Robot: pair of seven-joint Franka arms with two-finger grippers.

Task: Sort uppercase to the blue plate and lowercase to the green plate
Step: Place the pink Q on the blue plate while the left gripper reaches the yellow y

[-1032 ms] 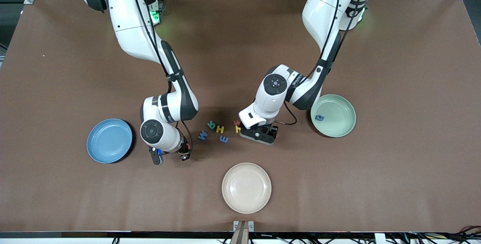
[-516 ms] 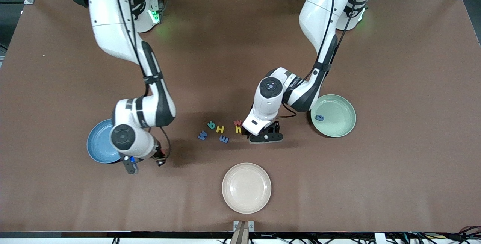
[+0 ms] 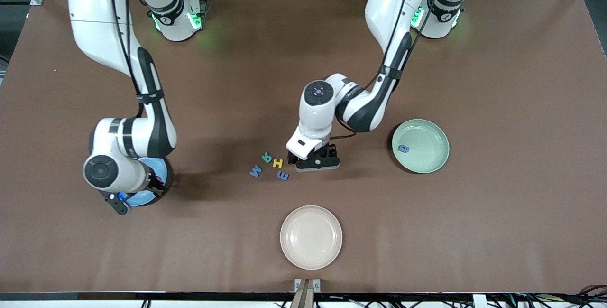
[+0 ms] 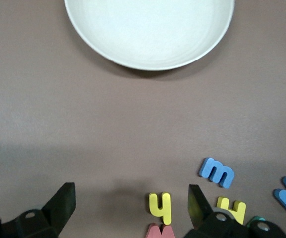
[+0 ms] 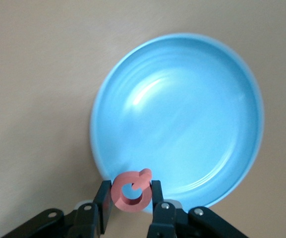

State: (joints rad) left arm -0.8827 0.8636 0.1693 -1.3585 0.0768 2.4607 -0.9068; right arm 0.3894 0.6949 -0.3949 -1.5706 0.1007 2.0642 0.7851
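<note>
Red Q [image 5: 131, 189] sits clamped in the right end effector [image 5: 131, 202] over the blue plate [image 5: 182, 114]. Left end effector [image 4: 128, 208] hangs spread wide above yellow h [image 4: 160, 207].

High front view facing robots, wrist views close above table [image 3: 474, 232]

Foam letters on the table [image 3: 427, 232]: blue M [image 3: 255, 171], teal R [image 3: 267, 157], yellow H [image 3: 278, 163].

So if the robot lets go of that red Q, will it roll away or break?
Probably neither. The red Q, pinched in the right gripper over the blue plate, looks like flat, thick foam, so it should land softly and lie flat. The raised rim would likely stop any slide.
</note>
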